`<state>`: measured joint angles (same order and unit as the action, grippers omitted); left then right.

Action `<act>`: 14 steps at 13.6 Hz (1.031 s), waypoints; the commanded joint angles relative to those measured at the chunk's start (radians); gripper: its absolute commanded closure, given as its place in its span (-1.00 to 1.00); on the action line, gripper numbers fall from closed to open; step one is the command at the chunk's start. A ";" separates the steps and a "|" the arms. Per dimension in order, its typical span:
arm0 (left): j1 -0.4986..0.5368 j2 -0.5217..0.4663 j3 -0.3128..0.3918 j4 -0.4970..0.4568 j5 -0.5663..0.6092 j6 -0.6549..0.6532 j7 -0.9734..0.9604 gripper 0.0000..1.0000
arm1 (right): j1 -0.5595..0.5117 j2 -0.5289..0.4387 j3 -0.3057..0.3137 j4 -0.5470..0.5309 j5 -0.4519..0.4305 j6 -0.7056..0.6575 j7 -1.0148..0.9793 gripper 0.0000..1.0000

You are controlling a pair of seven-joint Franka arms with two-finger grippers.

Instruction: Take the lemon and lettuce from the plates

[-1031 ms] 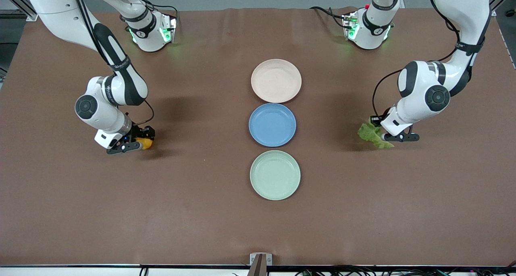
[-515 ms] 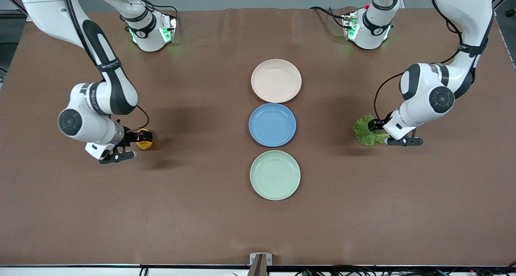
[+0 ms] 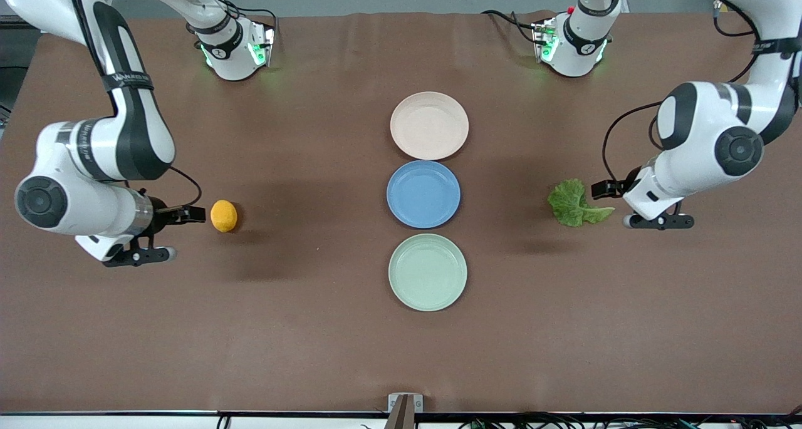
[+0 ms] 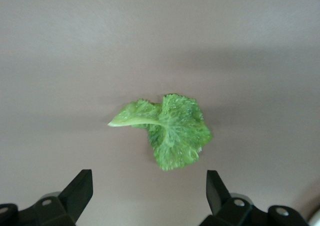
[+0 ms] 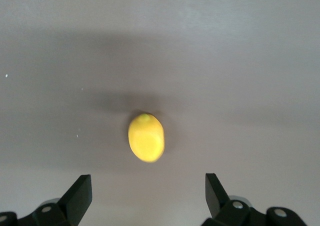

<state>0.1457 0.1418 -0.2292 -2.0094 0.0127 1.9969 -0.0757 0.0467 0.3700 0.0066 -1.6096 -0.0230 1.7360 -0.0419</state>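
Observation:
The lemon (image 3: 223,215) lies on the bare table toward the right arm's end, also in the right wrist view (image 5: 146,137). My right gripper (image 3: 164,233) is open and empty, beside the lemon and apart from it. The lettuce (image 3: 574,203) lies on the bare table toward the left arm's end, also in the left wrist view (image 4: 168,129). My left gripper (image 3: 638,205) is open and empty, beside the leaf's stem end. The beige-pink plate (image 3: 429,125) and the mint green plate (image 3: 427,272) stand in the table's middle, both with nothing on them.
A blue plate (image 3: 423,194) with nothing on it sits between the two task plates. The arms' bases (image 3: 235,44) (image 3: 571,44) stand along the table's edge farthest from the front camera.
Both grippers have opened and drawn back toward their own ends of the table. The lemon and the lettuce stay on the table where they were let go.

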 commanded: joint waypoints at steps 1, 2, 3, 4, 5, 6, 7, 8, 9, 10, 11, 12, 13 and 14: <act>0.011 -0.085 -0.007 0.061 0.001 -0.120 0.005 -1.00 | -0.040 -0.002 0.010 0.130 -0.022 -0.134 -0.060 -1.00; 0.011 -0.096 -0.004 0.095 0.001 -0.157 0.005 -1.00 | -0.063 -0.002 0.010 0.154 -0.022 -0.147 -0.087 -1.00; 0.011 -0.100 -0.002 0.142 0.000 -0.200 0.005 -1.00 | -0.094 -0.002 0.013 0.177 -0.006 -0.147 -0.095 -1.00; 0.011 -0.099 -0.002 0.190 0.000 -0.246 0.001 -1.00 | -0.105 0.001 0.013 0.206 -0.003 -0.156 -0.095 -1.00; 0.011 -0.099 -0.001 0.246 0.000 -0.292 -0.002 -1.00 | -0.103 0.001 0.013 0.232 -0.008 -0.176 -0.093 -1.00; 0.011 -0.099 -0.001 0.292 0.000 -0.320 -0.004 -1.00 | -0.105 0.001 0.013 0.241 -0.015 -0.188 -0.093 -1.00; 0.011 -0.099 -0.001 0.335 0.000 -0.343 -0.001 -1.00 | -0.100 0.000 0.013 0.249 -0.023 -0.197 -0.092 -1.00; 0.012 -0.099 0.001 0.371 0.000 -0.358 0.001 -1.00 | -0.097 0.000 0.013 0.254 -0.025 -0.200 -0.087 -1.00; 0.020 -0.100 0.004 0.401 0.000 -0.383 0.011 -1.00 | -0.096 0.000 0.013 0.255 -0.012 -0.208 -0.081 -1.00; 0.038 -0.099 0.001 0.423 -0.002 -0.418 0.017 -1.00 | -0.102 -0.003 0.015 0.254 0.000 -0.222 -0.066 -1.00; 0.040 -0.093 -0.001 0.449 -0.016 -0.432 -0.001 -1.00 | -0.100 -0.008 0.013 0.252 -0.002 -0.245 -0.064 -1.00; 0.040 -0.093 -0.001 0.455 -0.020 -0.432 -0.002 -1.00 | -0.102 -0.019 0.013 0.249 0.000 -0.253 -0.064 -1.00; 0.043 -0.091 -0.001 0.457 -0.023 -0.432 -0.003 -1.00 | -0.100 -0.037 0.013 0.243 -0.002 -0.262 -0.076 -1.00; 0.043 -0.088 -0.001 0.471 -0.023 -0.432 -0.001 -1.00 | -0.099 -0.048 0.015 0.241 -0.002 -0.280 -0.076 -1.00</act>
<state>0.1824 0.0301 -0.2234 -1.5846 0.0043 1.5884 -0.0753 -0.0485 0.3633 0.0135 -1.3585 -0.0264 1.4901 -0.1225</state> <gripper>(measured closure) 0.000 0.000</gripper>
